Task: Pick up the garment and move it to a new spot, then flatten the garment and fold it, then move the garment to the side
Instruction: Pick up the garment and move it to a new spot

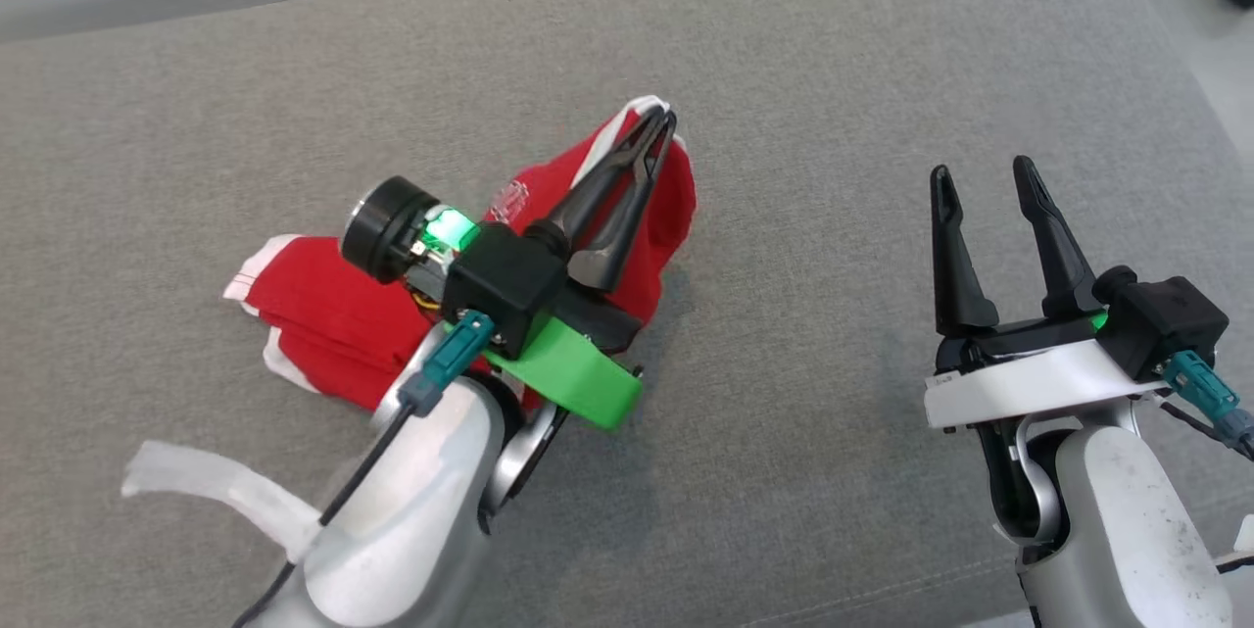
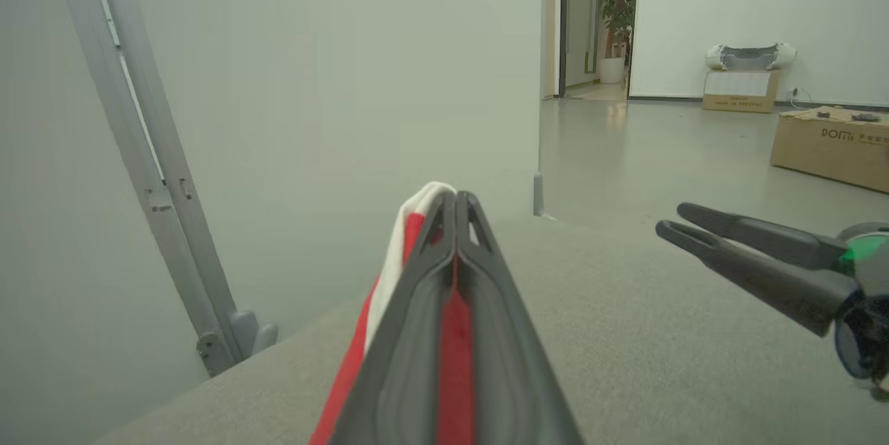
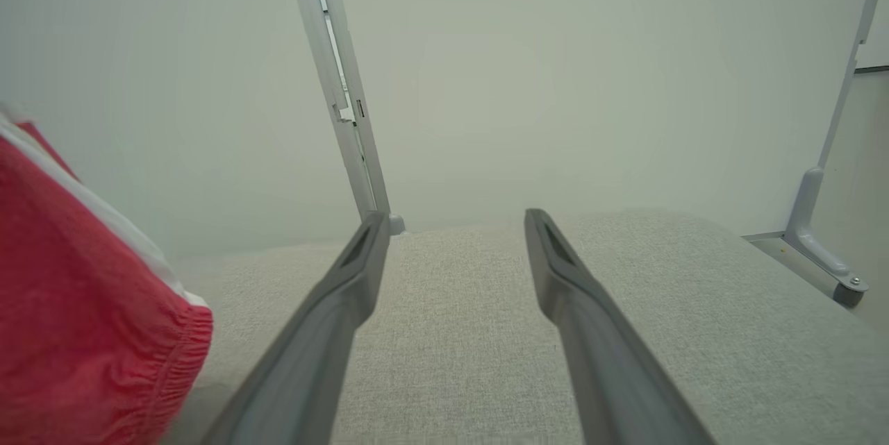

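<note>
**Red garment (image 1: 323,314): pick-up step in hand**

Lies crumpled left of centre on the grey fabric cushion (image 1: 784,70), white-trimmed far edge clamped in the closed left gripper (image 1: 664,123) and held up. Well apart to the right, jaws spread and empty: right gripper (image 1: 982,169). Next, probably: open the left gripper, let the garment down flatter on the cushion. Beyond the far edge: pale wall, metal post (image 2: 160,174). Far right: cardboard box (image 2: 830,146), potted plant (image 2: 618,1).

Crumpled red white-trimmed garment (image 1: 323,310), corner lifted
</note>
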`<state>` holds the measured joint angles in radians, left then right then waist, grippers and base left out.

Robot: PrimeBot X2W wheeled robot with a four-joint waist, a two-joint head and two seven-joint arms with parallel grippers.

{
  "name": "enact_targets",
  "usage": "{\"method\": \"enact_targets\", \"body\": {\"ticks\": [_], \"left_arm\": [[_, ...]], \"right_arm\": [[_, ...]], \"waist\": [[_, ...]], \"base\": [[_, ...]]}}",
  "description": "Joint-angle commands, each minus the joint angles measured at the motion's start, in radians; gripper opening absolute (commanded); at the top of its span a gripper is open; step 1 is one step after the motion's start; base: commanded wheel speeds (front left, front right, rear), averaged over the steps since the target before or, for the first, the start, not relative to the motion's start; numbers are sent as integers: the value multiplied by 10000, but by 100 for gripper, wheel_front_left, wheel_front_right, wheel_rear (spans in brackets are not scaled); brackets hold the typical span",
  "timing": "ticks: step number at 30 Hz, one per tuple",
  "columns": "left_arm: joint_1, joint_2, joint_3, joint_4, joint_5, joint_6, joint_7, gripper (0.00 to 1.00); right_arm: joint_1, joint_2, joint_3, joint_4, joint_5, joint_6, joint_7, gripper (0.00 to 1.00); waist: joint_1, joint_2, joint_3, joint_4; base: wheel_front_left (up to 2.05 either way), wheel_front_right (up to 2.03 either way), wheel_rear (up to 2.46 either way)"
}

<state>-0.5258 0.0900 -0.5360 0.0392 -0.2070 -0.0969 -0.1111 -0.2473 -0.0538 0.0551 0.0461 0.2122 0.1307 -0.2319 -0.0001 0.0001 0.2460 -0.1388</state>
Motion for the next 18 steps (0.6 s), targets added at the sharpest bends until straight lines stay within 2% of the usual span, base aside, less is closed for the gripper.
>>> {"method": "enact_targets", "body": {"ticks": [1,6,13,14,15,18], "left_arm": [[-93,71,-32,215,67,-45,6,0],[-30,-66,-565,1798,-113,-139,-149,0],[37,-228,-1305,3469,-320,-254,-488,0],[17,-251,-1378,3563,-364,-246,-599,35],[11,-268,-1460,3670,-399,-254,-677,100],[27,-311,-1607,3785,-523,-237,-960,100]], "right_arm": [[-145,18,9,54,62,1,-79,100],[-251,27,123,291,312,1,-218,100],[-343,24,206,625,507,1,-333,100],[-370,25,196,653,501,1,-337,100],[-391,25,195,686,475,1,-346,100],[-366,19,160,792,357,1,-340,100]], "waist": [[1,-1,864,-889],[1,-1,1206,-1098],[1,-1,1241,-857],[1,-1,1204,-781],[1,-1,1153,-698],[1,-1,914,-426]], "base": [[0,0,0],[0,0,0],[0,0,0],[0,0,0],[0,0,0],[0,0,0]]}}
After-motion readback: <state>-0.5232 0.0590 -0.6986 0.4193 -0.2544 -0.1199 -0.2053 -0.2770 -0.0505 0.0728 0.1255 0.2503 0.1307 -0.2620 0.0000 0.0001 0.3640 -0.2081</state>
